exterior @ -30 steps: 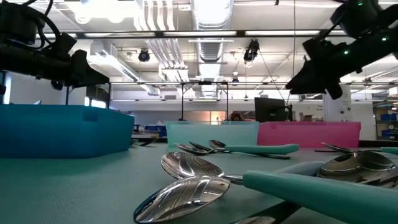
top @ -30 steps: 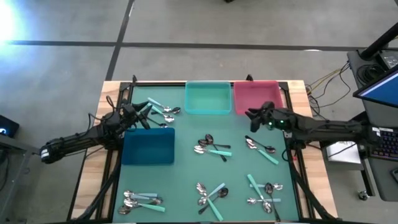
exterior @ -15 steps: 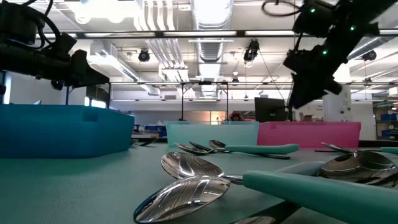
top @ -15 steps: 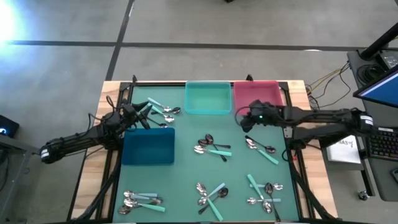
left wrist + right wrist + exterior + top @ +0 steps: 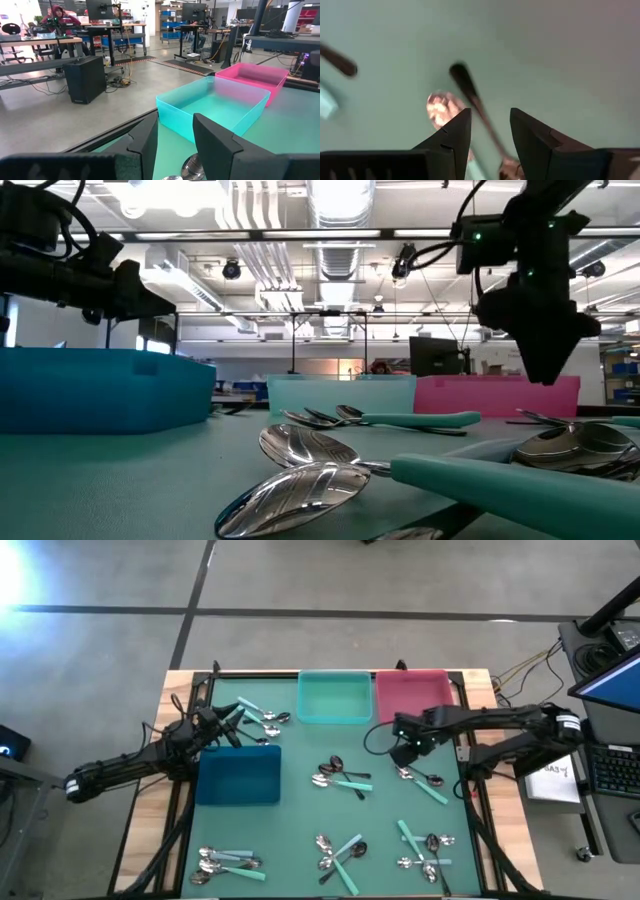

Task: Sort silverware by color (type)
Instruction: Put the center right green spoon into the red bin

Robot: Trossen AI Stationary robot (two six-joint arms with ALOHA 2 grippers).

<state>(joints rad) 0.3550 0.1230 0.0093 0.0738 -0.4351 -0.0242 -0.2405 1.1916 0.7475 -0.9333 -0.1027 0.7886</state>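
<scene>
bare mat (image 5: 300, 820) between spoon clusters (image 5: 342, 778)

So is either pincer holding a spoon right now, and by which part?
Nothing is held. The right pincer is open above a spoon on the mat, and the left pincer is open and empty beside the blue bin.

1. Even overhead light from ceiling strip lamps (image 5: 330, 235); strong white glare burns out the high view's upper left corner.
2. The near shiny silver metal spoon (image 5: 300, 485) mirrors those lamps.
3. The right wrist view is motion-blurred; the dark metal spoon (image 5: 470, 95) smears.
4. Shadows on the green tabletop (image 5: 300, 745) are faint.
</scene>
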